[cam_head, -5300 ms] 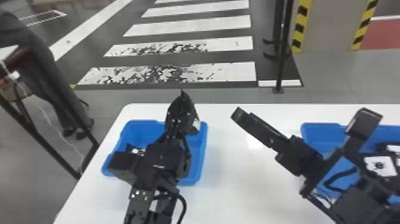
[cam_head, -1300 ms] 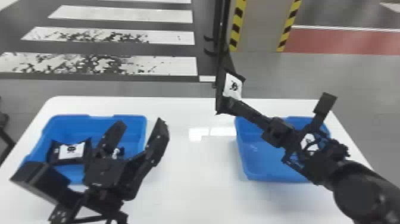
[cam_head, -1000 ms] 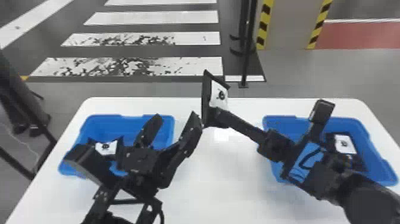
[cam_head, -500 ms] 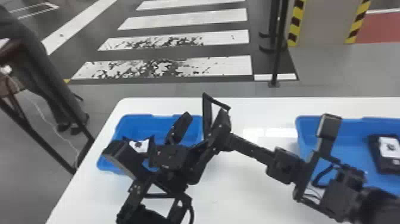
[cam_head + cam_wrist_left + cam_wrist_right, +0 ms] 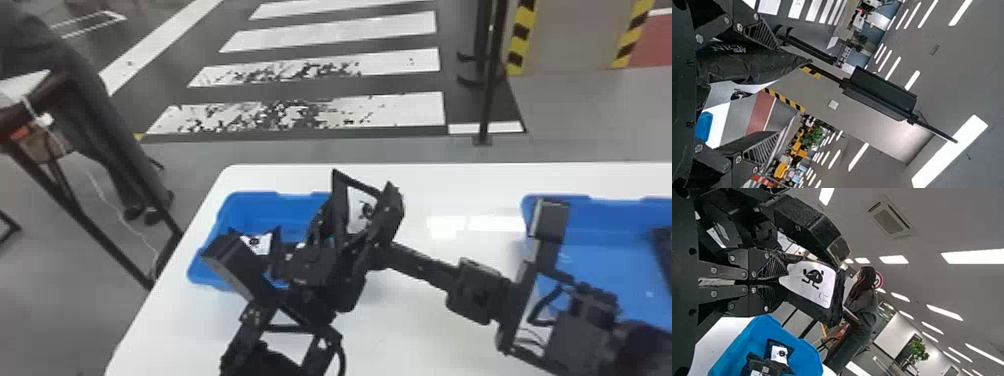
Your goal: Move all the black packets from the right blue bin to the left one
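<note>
In the head view my left gripper (image 5: 357, 222) stands open over the left blue bin's (image 5: 270, 200) right side. My right gripper (image 5: 386, 256) comes in behind it, partly hidden, with a black packet (image 5: 359, 210) upright between the left fingers. The right wrist view has my right gripper (image 5: 781, 280) shut on this packet (image 5: 809, 284), a left finger alongside. In the left wrist view the packet (image 5: 750, 64) reaches between the spread fingers of my left gripper (image 5: 774, 88). Another packet (image 5: 256, 243) lies in the left bin. The right blue bin (image 5: 600, 250) holds a dark packet (image 5: 664, 250) at the view's edge.
The white table (image 5: 450, 185) carries both bins, with a gap between them crossed by my right arm. A dark post (image 5: 487, 90) stands beyond its far edge. A side table (image 5: 30, 105) stands at the left.
The head view has turned left. The right gripper and its packet, earlier apart from the left gripper, have come together with it; the packet is now between the left fingers.
</note>
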